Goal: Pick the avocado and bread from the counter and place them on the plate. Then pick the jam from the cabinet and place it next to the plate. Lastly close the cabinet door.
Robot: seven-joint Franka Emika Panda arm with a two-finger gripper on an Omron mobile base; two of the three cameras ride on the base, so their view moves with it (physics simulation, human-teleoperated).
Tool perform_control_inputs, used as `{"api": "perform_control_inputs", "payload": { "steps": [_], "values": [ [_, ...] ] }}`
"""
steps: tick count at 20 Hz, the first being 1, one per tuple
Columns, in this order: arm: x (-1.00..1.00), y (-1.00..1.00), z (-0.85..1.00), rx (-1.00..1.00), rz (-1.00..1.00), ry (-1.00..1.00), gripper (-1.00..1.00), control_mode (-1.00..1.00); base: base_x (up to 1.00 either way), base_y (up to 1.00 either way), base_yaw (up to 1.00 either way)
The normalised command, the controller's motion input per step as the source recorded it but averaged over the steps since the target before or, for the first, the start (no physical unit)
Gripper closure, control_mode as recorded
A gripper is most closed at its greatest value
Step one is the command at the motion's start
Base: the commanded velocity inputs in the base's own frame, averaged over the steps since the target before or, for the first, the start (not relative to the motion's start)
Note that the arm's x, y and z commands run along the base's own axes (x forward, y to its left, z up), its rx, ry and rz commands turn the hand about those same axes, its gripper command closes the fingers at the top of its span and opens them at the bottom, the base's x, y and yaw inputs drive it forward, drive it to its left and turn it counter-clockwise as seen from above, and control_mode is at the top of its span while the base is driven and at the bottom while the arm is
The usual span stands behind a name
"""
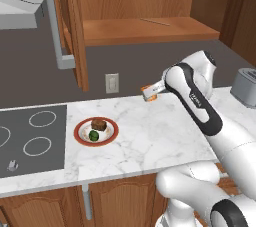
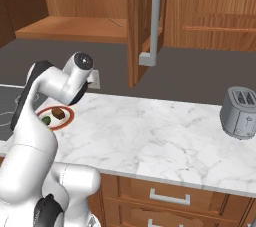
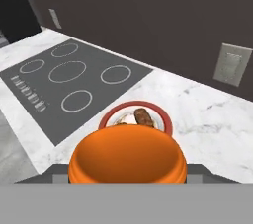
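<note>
The orange jam [image 1: 149,92] hangs in the air above the marble counter [image 1: 155,131], with my gripper [image 1: 150,91] shut on it. In the hand view the jam [image 3: 127,159] looms large at the bottom, over the plate [image 3: 166,120]. To the jar's left, lower down, the red-rimmed plate [image 1: 78,132] lies on the counter and carries the brown bread [image 1: 99,124] and the green avocado [image 1: 93,135]. The wall cabinet [image 1: 145,30] is open, its shelf bare, and the cabinet door [image 1: 75,26] stands swung out with its grey bar handle [image 1: 54,21].
A dark stovetop [image 1: 30,138] with ring burners lies left of the plate. A grey toaster [image 2: 241,112] stands at the counter's right end. A wall outlet [image 1: 112,83] is behind the plate. Wooden drawers [image 2: 170,196] run under the counter.
</note>
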Motion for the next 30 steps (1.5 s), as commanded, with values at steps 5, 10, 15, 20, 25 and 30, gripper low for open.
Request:
{"api": "perform_control_inputs", "payload": {
  "steps": [5, 10, 15, 20, 25, 30],
  "values": [
    [0.13, 0.00, -0.45, 0.00, 0.14, 0.00, 1.00, -1.00, 0.00, 0.00, 0.00],
    [0.01, 0.00, -0.51, 0.00, 0.09, -0.03, 1.00, -1.00, 0.00, 0.00, 0.00],
    [0.00, 0.00, -0.50, 0.00, 0.01, -0.11, 1.00, -1.00, 0.00, 0.00, 0.00],
    [0.00, 0.00, -0.43, 0.00, 0.00, -0.08, 1.00, -1.00, 0.00, 0.00, 0.00],
    [0.11, 0.00, -0.47, 0.05, 0.02, 0.01, 1.00, -1.00, 0.00, 0.00, 0.00],
    [0.27, 0.00, -0.46, 0.08, 0.06, 0.02, 1.00, -1.00, 0.00, 0.00, 0.00]
  ]
}}
